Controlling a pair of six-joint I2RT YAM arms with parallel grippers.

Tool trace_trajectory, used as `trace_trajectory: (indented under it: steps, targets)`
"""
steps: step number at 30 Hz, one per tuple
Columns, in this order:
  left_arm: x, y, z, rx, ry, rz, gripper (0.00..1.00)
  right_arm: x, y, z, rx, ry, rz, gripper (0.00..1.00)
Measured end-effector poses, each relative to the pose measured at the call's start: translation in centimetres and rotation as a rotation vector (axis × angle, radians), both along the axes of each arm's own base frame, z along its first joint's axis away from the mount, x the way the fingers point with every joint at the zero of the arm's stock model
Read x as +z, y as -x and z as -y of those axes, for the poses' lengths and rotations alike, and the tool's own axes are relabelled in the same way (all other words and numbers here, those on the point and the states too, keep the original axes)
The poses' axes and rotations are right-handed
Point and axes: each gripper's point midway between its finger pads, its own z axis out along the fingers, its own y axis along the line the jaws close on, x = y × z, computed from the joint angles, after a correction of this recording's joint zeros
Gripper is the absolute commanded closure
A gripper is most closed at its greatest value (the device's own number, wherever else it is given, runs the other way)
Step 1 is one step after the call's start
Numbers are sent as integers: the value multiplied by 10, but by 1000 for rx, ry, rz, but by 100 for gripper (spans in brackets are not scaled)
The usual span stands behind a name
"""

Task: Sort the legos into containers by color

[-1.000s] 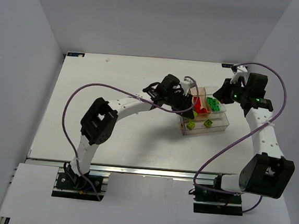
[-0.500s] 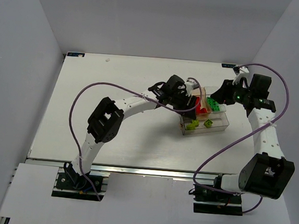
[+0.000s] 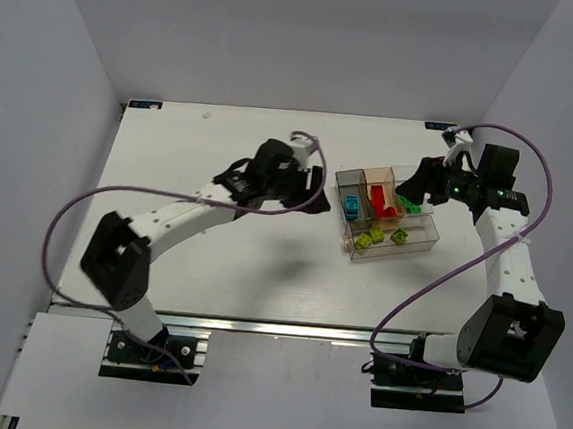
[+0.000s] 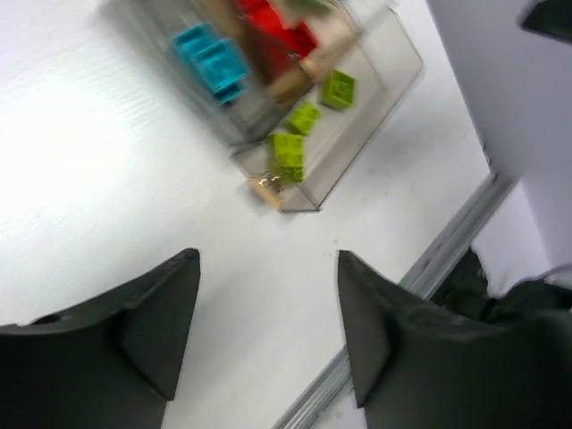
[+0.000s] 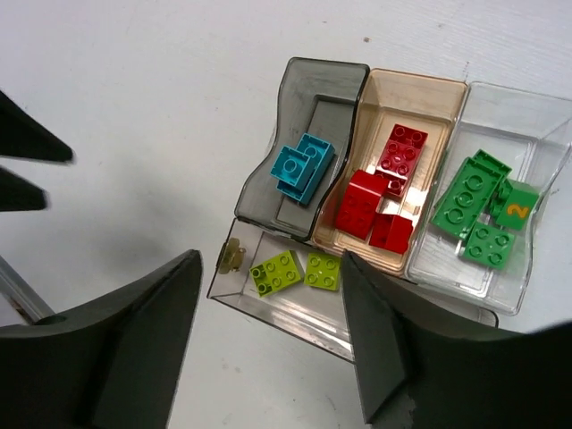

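Though spread wide, my left fingers hold nothing, over the surface just left of the box | blue legos in its grey section, red legos in the tan, green legos in the clear, yellow-green legos along the front | my right fingers spread, empty, above the box.

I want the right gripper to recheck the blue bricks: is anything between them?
Nothing visible. The blue bricks lie uncovered in the grey compartment below the right gripper, and the left gripper sits off to the left of the box.
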Motion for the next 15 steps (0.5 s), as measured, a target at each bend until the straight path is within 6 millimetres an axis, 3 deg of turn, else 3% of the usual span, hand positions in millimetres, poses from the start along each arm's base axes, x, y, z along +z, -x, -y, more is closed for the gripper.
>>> trace_trajectory:
  steps: [1,2,3,7,15]
  targets:
    - [2,1,-16,49,0,2,8,0,0,1,-10,-1,-7,24]
    - [4,3,-32,93,-4,7,2,-1,0,2,-22,1,-14,23]
    - [7,2,-46,141,0,16,2,-1,0,4,-34,6,-19,18]
    - [17,13,-92,270,2,53,2,0,-3,13,-96,36,-33,15]
    - [47,21,-123,374,30,138,2,12,-1,26,-174,91,11,10]
